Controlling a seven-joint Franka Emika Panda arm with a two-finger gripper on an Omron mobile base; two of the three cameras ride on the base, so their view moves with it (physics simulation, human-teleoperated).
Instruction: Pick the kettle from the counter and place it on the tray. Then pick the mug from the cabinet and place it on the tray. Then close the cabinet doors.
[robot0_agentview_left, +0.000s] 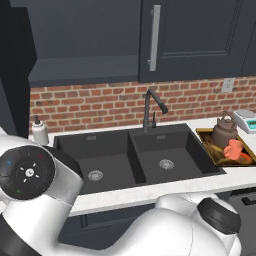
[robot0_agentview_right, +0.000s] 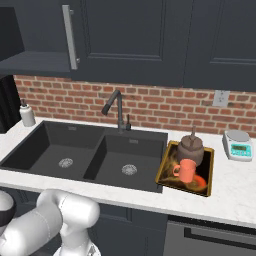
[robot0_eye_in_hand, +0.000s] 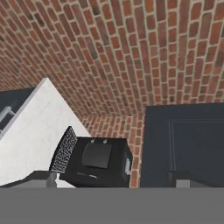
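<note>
White arm links crowd the foreground: in the left base view the arm (robot0_agentview_left: 60, 210) bulks across the bottom edge, a round dark joint cap at lower left and another at lower right, and in the right base view its elbow sits in the lower left corner, below the counter (robot0_agentview_right: 230, 192) edge. Hand view shows the gripper (robot0_eye_in_hand: 113, 179) with its two grey fingertips (robot0_eye_in_hand: 41, 178) rising far apart at the bottom edge, jaws spread wide and nothing between them; the view is rolled, looking at a brick wall (robot0_eye_in_hand: 131, 52), a white surface at left, a dark panel (robot0_eye_in_hand: 183, 140) at lower right and a black boxy appliance (robot0_eye_in_hand: 98, 162) at bottom centre. On the counter right of the black double sink (robot0_agentview_right: 90, 155), the tray (robot0_agentview_right: 167, 162) lies in the centre right of the right base view. Kettle (robot0_agentview_right: 191, 148) stands upright at the tray's back, and the mug (robot0_agentview_right: 186, 171) stands just in front of it, handle pointing left, both inside the rim. A white scale (robot0_agentview_right: 237, 145) sits near the tray on its right, a soap bottle (robot0_agentview_right: 27, 114) at far left. Along the top, one cabinet door (robot0_agentview_right: 125, 35) with its silver handle (robot0_agentview_right: 70, 36) looks flat against the front, while left of it the cabinet (robot0_agentview_right: 30, 62) shows an open dark shelf
</note>
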